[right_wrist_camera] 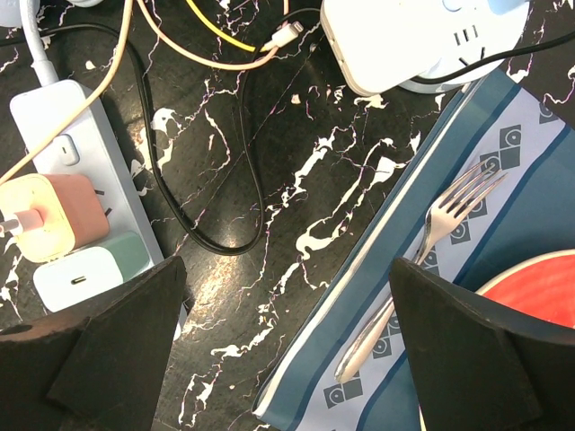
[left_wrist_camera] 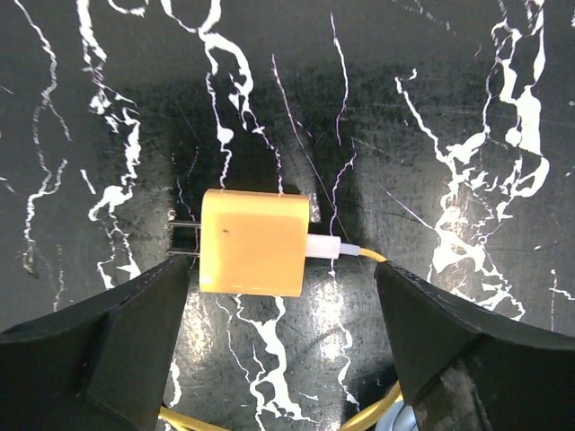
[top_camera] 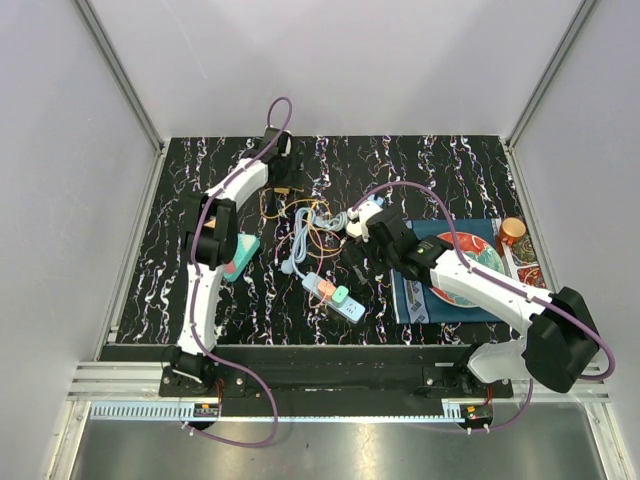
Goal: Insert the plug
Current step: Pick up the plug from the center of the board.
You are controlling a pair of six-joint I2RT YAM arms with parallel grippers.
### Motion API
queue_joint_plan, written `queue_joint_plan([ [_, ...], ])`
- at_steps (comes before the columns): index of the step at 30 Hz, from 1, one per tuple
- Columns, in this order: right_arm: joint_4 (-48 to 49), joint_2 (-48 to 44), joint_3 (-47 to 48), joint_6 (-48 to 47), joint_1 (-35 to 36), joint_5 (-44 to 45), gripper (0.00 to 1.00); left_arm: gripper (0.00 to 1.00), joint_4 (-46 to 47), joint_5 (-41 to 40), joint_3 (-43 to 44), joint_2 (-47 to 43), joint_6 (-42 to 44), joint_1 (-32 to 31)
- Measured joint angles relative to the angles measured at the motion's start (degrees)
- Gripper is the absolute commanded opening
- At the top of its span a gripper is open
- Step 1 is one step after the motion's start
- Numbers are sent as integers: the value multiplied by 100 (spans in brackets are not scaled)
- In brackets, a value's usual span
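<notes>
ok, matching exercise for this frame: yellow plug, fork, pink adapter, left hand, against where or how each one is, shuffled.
Things:
1. yellow plug
2. fork
3. pink adapter
4. left hand

States:
a. seated in the power strip
b. open, one finger on each side of a plug
c. lying on the blue placemat
d. loose on the table, prongs bare

Pairs: 1-d, 2-c, 3-a, 4-b.

An orange plug (left_wrist_camera: 253, 242) lies flat on the desk (left_wrist_camera: 449, 108), prongs bare, well apart from the white power strip (right_wrist_camera: 67, 121).
</notes>
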Motion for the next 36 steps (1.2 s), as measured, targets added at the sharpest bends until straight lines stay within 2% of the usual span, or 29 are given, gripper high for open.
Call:
queue_joint_plan([
  [1, 2, 0, -7, 0, 0, -2, 100, 79, 0, 28, 0, 35, -15, 0],
  [3, 17, 0, -20, 0, 0, -4, 100, 67, 0, 70, 0, 92, -59, 0],
  [6, 39, 0, -33, 0, 0, -7, 100, 60, 0, 118, 0, 129, -87, 0],
  [8, 55, 0, -48, 0, 0, -9, 100, 48, -2, 129, -2, 131, -105, 0],
  [10, 61, 0, -50, 0, 0, -13, 100, 41, 4, 138, -4, 129, -96, 0],
  [13, 79, 0, -50, 0, 0, -22, 100, 31, 101, 179, -79, 105, -63, 0],
  [17, 81, -9, -50, 20, 0, -50, 100, 22, 389, 337, -621, -210, -35, 0],
  [20, 79, -85, -50, 111, 0, -59, 100, 16, 643, 476, -1298, -658, -39, 0],
  [23, 79, -267, -50, 205, 0, -57, 100, 16, 903, 605, -1954, -1261, -92, -2],
  [27, 72, -466, 37, 382, 0, 0, 100, 16, 1161, 774, -2356, -2138, -240, -2],
  [32, 70, -546, 546, 601, -2, 98, 100, 16, 1814, 901, -2911, -3530, -459, -116],
  [36, 70, -564, 1176, 688, -2, 92, 98, 16, 2374, 938, -3622, -4559, -730, -479],
])
